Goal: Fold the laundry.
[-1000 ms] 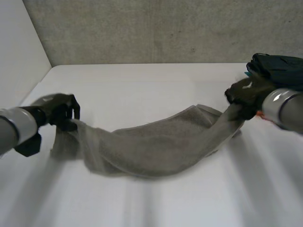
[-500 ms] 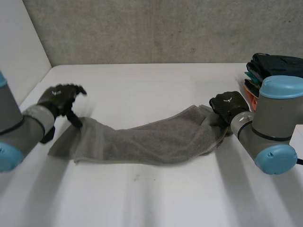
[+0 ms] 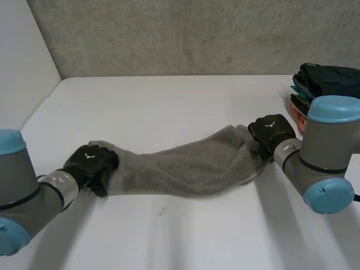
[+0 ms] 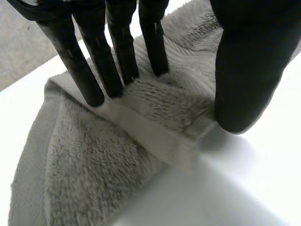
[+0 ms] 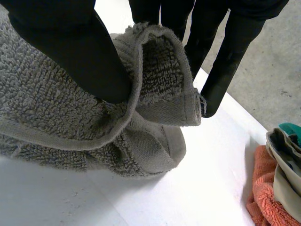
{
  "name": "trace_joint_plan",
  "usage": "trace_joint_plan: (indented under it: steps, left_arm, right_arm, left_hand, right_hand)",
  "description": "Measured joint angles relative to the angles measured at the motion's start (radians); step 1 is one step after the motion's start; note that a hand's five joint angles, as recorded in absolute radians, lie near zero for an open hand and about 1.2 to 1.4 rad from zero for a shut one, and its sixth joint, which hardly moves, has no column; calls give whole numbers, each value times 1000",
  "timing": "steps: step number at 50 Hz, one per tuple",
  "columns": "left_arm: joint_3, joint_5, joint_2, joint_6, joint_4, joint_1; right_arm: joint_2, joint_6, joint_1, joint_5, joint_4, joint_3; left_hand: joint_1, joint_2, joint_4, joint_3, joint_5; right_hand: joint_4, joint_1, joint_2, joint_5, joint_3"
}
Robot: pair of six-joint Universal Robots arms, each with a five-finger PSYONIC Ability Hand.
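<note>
closest to me, at the lower left of the frame, the left hand (image 3: 93, 165) is down on the near end of the grey towel (image 3: 185, 166). its own wrist view shows the fingers (image 4: 101, 56) planted on a bunched fold at the hem and the thumb (image 4: 247, 70) down on the other side of that fold, but the hand is open, so the end is not pinched between them.

from there the towel runs across the middle of the white worktop (image 3: 169, 98) as a long, rumpled band. it sags toward me in the middle and, as far as i can see, lies on the surface along its length. at its far end, right of centre, the right hand (image 3: 271, 130) has the other hem. its thumb sits inside a curl of the cloth and its fingers stand behind that curl, nipping the edge, with a loose lump of towel below the palm.

further back, against the right edge of the frame, is a pile of folded cloths (image 3: 329, 84), dark on top with teal and orange lower down, just beside the right arm.

as for progress, i'd say this piece is barely begun. one end is held, which is a fair start, but the cloth is roped up and creased, with no flat panel and no clean fold anywhere. it wants spreading out square first, then the folds, then a place on the pile. the pile suggests other pieces are already dealt with.
</note>
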Motion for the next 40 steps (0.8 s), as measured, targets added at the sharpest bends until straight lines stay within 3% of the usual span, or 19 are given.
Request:
trace_joint_plan:
  steps: [1, 2, 4, 9, 16, 20, 26, 32, 36, 40]
  left_arm:
    - [10, -6, -12, 1, 1, -2]
    - [18, -11, -20, 3, 2, -4]
    - [34, -26, -33, 8, 7, -8]
    - [56, -72, -8, 22, 15, -13]
    - [72, -110, 197, 5, -59, 6]
    - [123, -54, 363, -16, -226, 46]
    - [238, 63, 464, -23, -525, 116]
    - [335, 111, 407, 11, -740, 170]
    - [346, 92, 307, 64, -740, 170]
    - [386, 39, 149, 132, -652, 150]
  right_arm:
    - [0, -1, -1, 1, -1, 0]
    - [0, -3, -2, 1, -1, 1]
    - [-2, -7, -4, 3, -1, 1]
    - [-27, -39, -8, 11, 18, -4]
    - [-157, -192, -24, 35, 162, -20]
    - [-293, -326, -46, 41, 302, -42]
    - [-410, -453, -65, 41, 444, -69]
    - [-405, -538, -71, 39, 549, -75]
    - [-342, -552, -70, 40, 563, -76]
    - [-220, -547, -65, 44, 539, -106]
  left_hand:
    - [187, 184, 180, 167, 173]
    - [214, 213, 210, 210, 203]
    - [440, 470, 485, 464, 463]
    - [441, 516, 540, 517, 486]
    - [441, 516, 542, 517, 485]
    - [441, 523, 542, 517, 486]
    - [441, 525, 542, 519, 486]
    - [441, 525, 542, 519, 486]
    - [441, 526, 542, 519, 486]
    - [441, 526, 543, 519, 486]
  right_hand:
    - [0, 0, 0, 0, 0]
    - [0, 0, 0, 0, 0]
    - [0, 0, 0, 0, 0]
    - [0, 0, 0, 0, 0]
    - [0, 0, 0, 0, 0]
    - [0, 0, 0, 1, 0]
    - [0, 0, 0, 0, 0]
    - [0, 0, 0, 0, 0]
    - [0, 0, 0, 0, 0]
    - [0, 0, 0, 1, 0]
